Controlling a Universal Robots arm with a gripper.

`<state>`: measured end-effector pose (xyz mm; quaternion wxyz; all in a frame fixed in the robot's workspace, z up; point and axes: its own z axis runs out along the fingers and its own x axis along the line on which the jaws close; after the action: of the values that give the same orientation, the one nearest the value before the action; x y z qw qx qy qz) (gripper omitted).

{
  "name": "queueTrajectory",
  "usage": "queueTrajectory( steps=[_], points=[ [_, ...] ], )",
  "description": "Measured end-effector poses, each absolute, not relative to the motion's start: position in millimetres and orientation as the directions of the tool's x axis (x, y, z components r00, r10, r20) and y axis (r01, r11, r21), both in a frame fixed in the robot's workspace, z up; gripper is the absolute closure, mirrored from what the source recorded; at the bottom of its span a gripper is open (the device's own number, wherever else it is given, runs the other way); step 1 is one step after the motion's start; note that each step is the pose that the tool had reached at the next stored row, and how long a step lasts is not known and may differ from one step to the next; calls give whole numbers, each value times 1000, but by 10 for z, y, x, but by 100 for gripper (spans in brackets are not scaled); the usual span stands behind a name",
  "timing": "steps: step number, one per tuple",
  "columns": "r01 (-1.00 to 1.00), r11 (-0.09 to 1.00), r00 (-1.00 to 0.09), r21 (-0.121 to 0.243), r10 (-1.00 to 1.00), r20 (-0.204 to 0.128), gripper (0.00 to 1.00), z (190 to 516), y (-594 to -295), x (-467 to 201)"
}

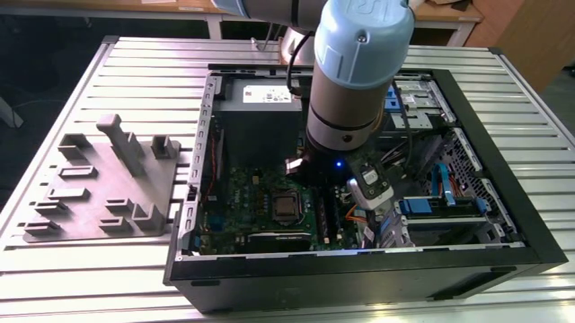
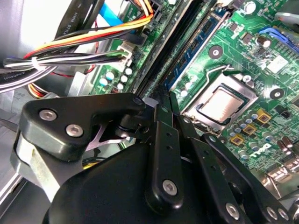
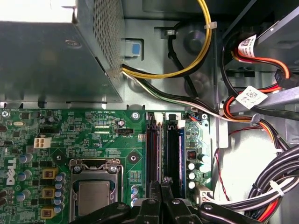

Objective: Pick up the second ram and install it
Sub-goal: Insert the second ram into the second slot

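Tool clenched over the motherboard slots, whether it grips the second ram unclear, beside the processor socket.

Second ram: long, thin, dark stick with a blue-green board edge. Stands on edge in a black motherboard slot, parallel to the neighbouring slots; also seen in the second wrist view.

Print on board, tags and label
White lettering marks the motherboard; cable tags and the power supply label carry illegible print.
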<state>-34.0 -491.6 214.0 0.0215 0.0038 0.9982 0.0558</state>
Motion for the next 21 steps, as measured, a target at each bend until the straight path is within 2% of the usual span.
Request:
queueTrajectory(
  steps=[10,11,12,13,21],
  points=[
    [5,994,-999,112,10,-43,87,2124,-4915,-340],
    [5,994,-999,112,10,-43,81,2122,-4915,-340],
    [5,994,-999,112,10,-43,81,2122,-4915,-340],
    [5,994,-999,112,10,-43,74,2123,-4915,-340],
    [5,994,-999,111,10,-43,74,2249,-4916,-340]
  ],
)
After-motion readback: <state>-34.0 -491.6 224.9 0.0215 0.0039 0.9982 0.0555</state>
